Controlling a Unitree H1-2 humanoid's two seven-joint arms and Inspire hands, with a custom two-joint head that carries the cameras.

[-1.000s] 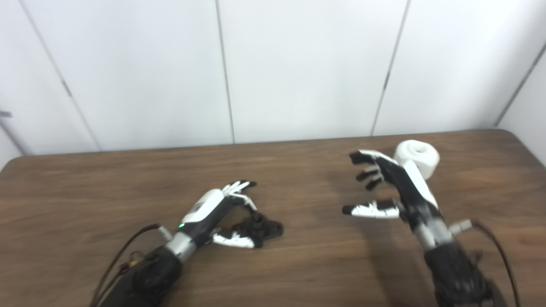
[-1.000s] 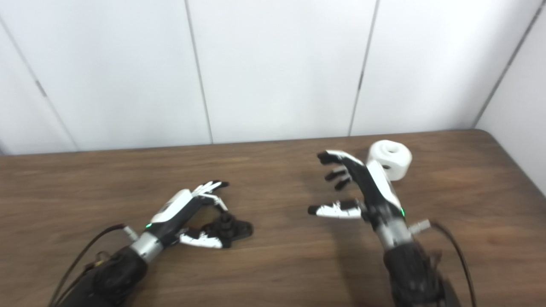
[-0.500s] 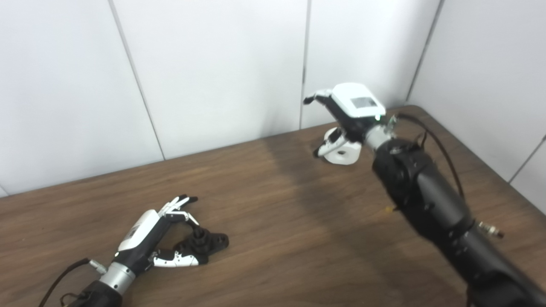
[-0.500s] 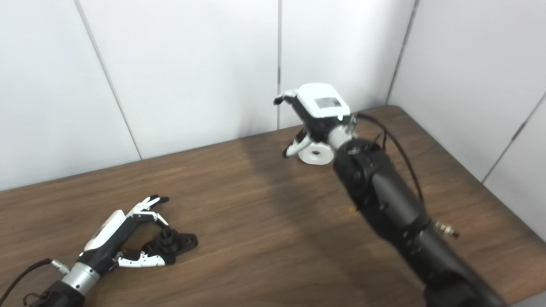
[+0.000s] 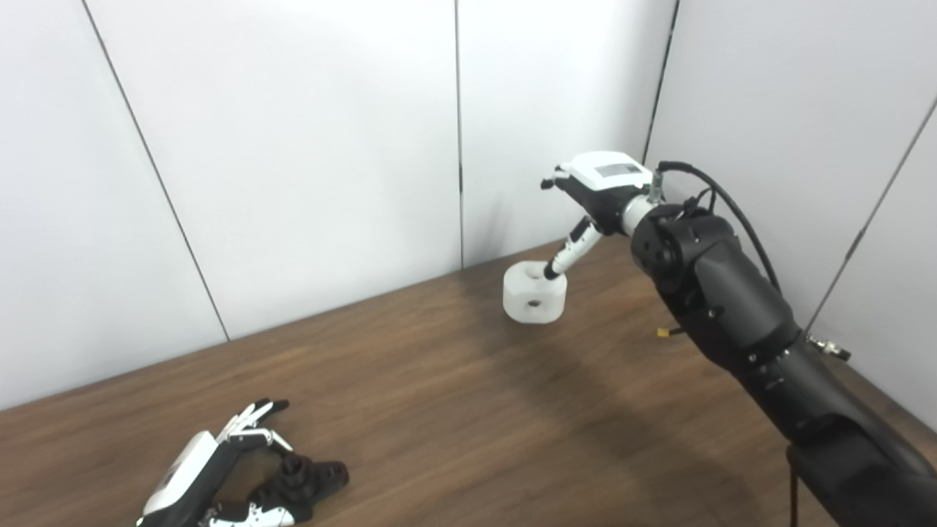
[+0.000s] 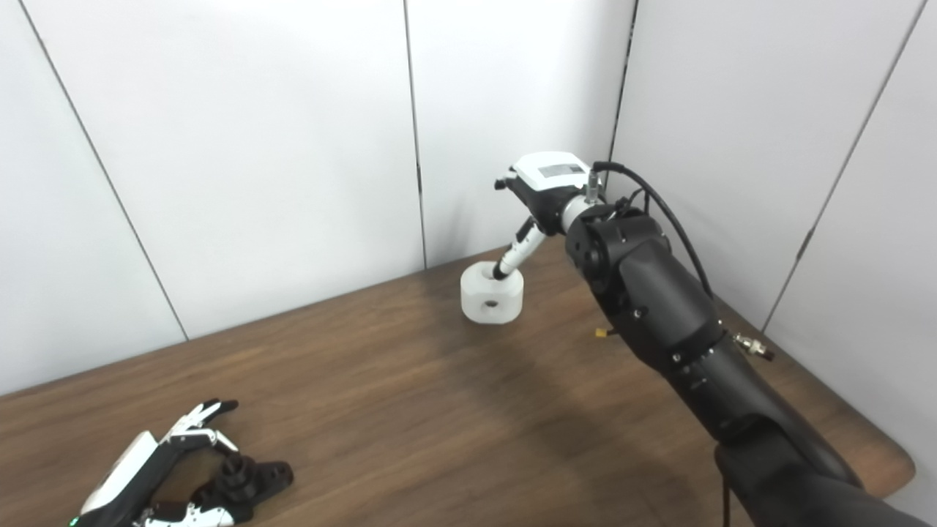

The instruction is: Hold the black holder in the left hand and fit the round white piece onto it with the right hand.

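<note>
The black holder point(image 5: 311, 477) lies on the brown table point(image 5: 512, 432) at the bottom left. My left hand point(image 5: 192, 484) rests beside it, fingers and thumb spread around it, open and not closed on it. The round white piece point(image 5: 534, 297) stands at the far end of the table near the wall corner, with a hole in its top and one in its side. My right hand point(image 5: 596, 184) hovers above it, back of the hand up, with the thumb reaching down to the piece's top. It holds nothing. The piece also shows in the right eye view point(image 6: 492, 296).
White wall panels point(image 5: 293, 146) close off the table at the back and right, close behind the white piece. My right forearm point(image 5: 732, 315) stretches over the table's right side. The table's right corner point(image 6: 897, 457) shows in the right eye view.
The camera has swung to the right. My right hand has risen from the table and come over the white piece, its thumb now down on the top. My left hand stays by the holder.
</note>
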